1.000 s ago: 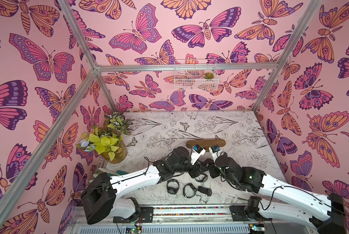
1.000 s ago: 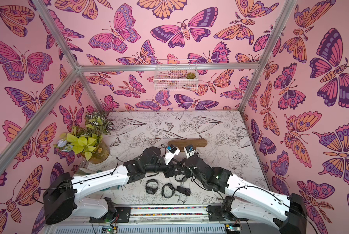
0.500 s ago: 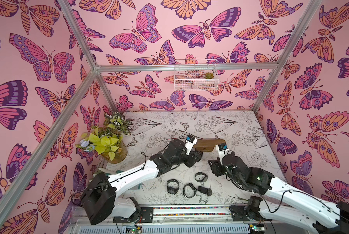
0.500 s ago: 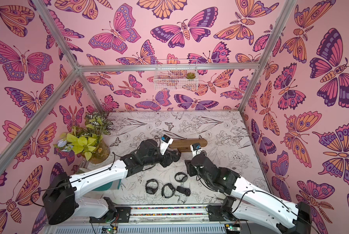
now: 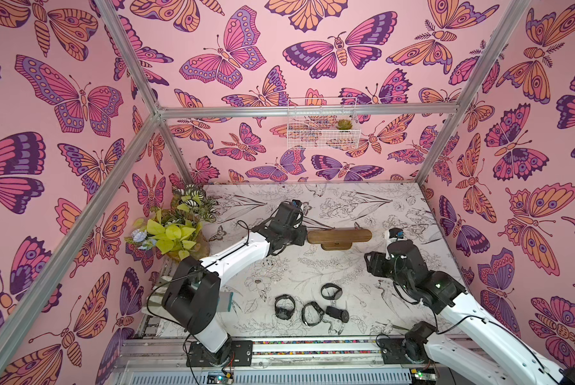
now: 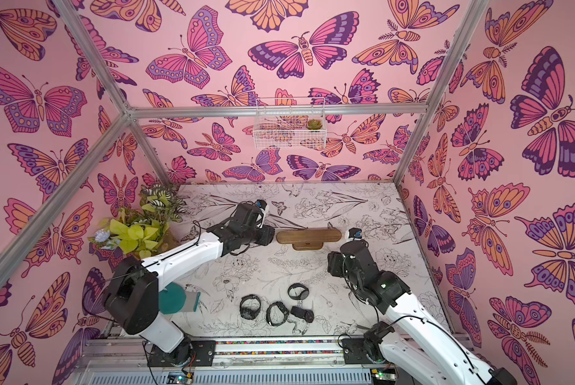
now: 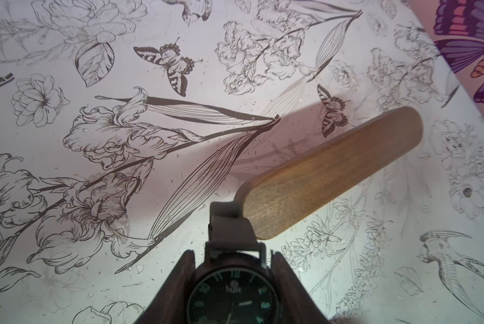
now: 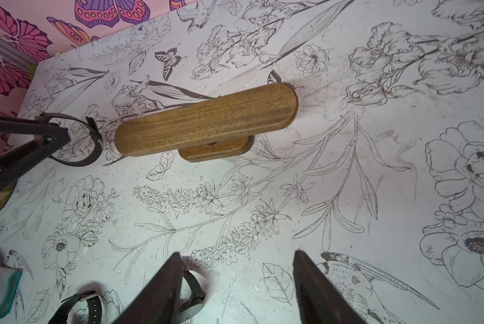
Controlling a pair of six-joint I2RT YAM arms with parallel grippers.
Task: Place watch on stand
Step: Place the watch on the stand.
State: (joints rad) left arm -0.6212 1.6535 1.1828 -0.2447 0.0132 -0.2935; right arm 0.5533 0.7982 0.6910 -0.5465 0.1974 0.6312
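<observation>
The brown wooden stand [image 5: 339,235] [image 6: 308,236] lies across the middle of the table. My left gripper [image 7: 233,254] is shut on a dark-faced watch [image 7: 231,297] gripped by the case, its strap reaching the stand [image 7: 330,174] at its near end. In both top views the left gripper [image 5: 302,234] [image 6: 270,236] sits at the stand's left end. The right wrist view shows the held watch's strap loop [image 8: 93,143] just off that end. My right gripper [image 8: 236,254] [image 5: 374,265] is open and empty, right of and nearer than the stand [image 8: 207,120].
Several black watches [image 5: 331,291] [image 5: 284,306] [image 5: 312,313] lie near the table's front edge. A potted plant [image 5: 176,233] stands at the left wall, a wire basket [image 5: 322,131] hangs on the back wall, and a teal object [image 6: 179,300] sits front left.
My left gripper carried the watch from the front middle back to the stand's left end. My right gripper opened, let go and drew away to the right.
</observation>
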